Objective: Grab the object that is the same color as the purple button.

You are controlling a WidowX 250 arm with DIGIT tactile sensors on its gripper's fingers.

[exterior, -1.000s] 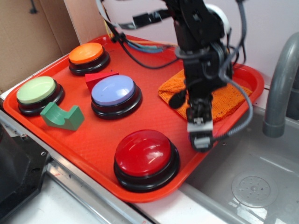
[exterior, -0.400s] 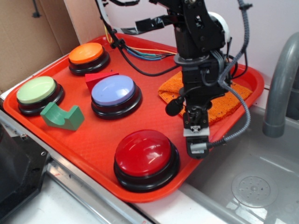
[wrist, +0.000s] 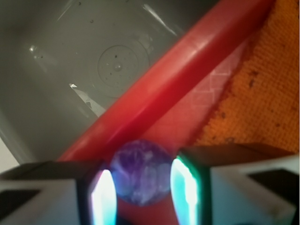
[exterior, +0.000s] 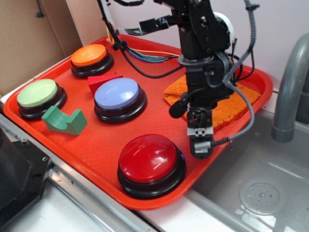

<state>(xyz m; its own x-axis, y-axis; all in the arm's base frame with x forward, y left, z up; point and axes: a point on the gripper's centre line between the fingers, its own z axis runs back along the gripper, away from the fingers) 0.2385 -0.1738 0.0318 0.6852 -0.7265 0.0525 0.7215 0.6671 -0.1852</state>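
In the wrist view a small dark-purple marbled ball, the object, sits between my two glowing pads and touches both. My gripper is shut on it above the red tray's rim. In the exterior view the gripper points down over the tray's right edge, between the red button and the orange cloth, and its fingers hide the ball. The purple button, a lavender dome on a black base, stands mid-tray to the gripper's left.
The tray also holds a red button, an orange button, a green button, a green block, a red block and an orange cloth. A steel sink and faucet lie right.
My gripper has shifted slightly left along the tray's right edge, away from the sink. The buttons and blocks have not moved.
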